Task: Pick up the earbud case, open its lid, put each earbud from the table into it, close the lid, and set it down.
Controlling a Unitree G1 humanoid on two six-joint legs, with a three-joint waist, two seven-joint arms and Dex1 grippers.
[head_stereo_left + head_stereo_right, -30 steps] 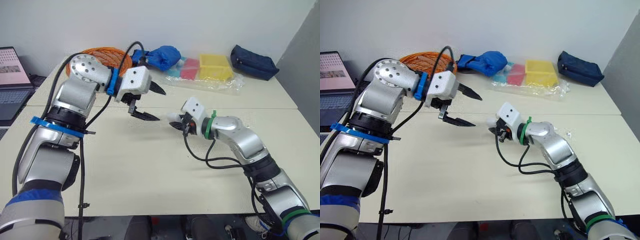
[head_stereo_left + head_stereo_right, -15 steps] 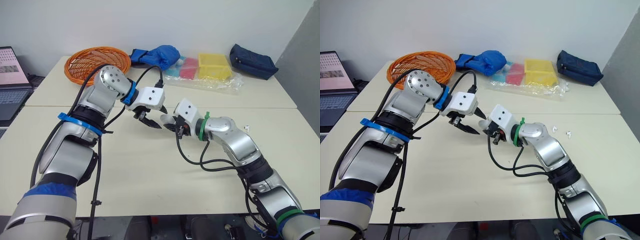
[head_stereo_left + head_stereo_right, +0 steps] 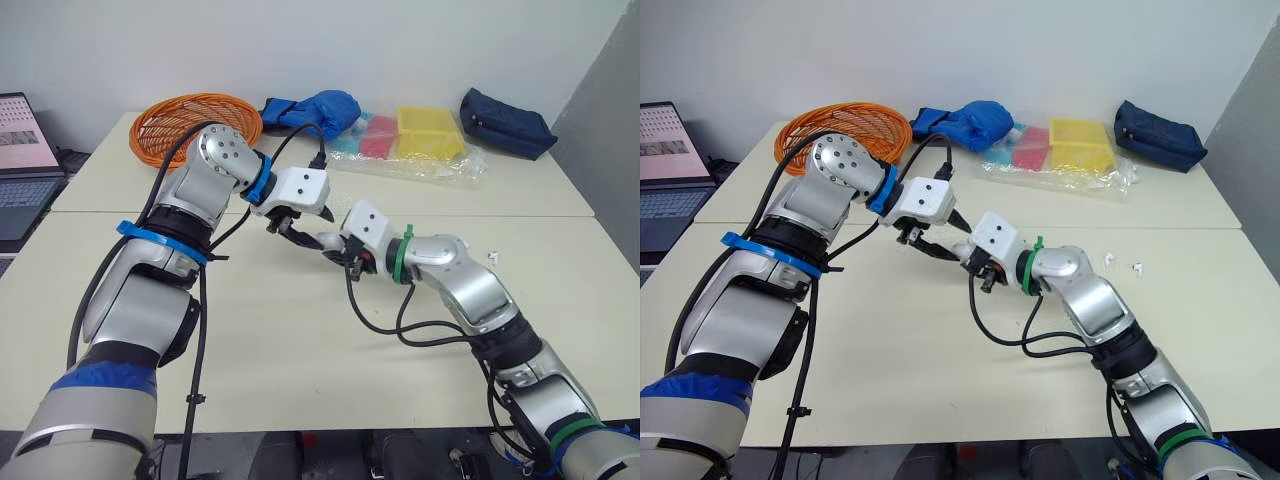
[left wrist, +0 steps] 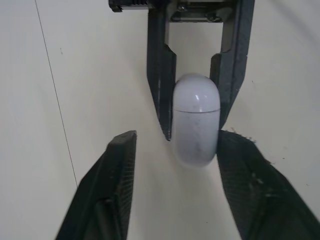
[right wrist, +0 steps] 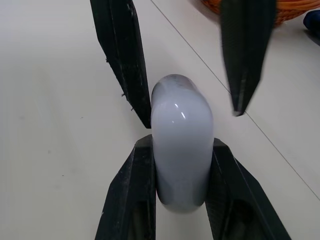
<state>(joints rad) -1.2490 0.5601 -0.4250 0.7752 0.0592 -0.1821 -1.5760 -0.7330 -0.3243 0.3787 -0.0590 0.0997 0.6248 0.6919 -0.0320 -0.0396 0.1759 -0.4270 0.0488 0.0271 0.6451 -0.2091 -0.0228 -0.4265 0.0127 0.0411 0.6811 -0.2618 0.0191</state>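
The right end effector is clamped on the closed earbud case over the bench. The left end effector is spread wide, straddling the case's free end.

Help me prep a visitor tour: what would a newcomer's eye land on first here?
The two grippers meet over the middle of the table: the right gripper is shut on a white earbud case, and the open left gripper has a finger on either side of it. Behind them, an orange basket sits at the far left.
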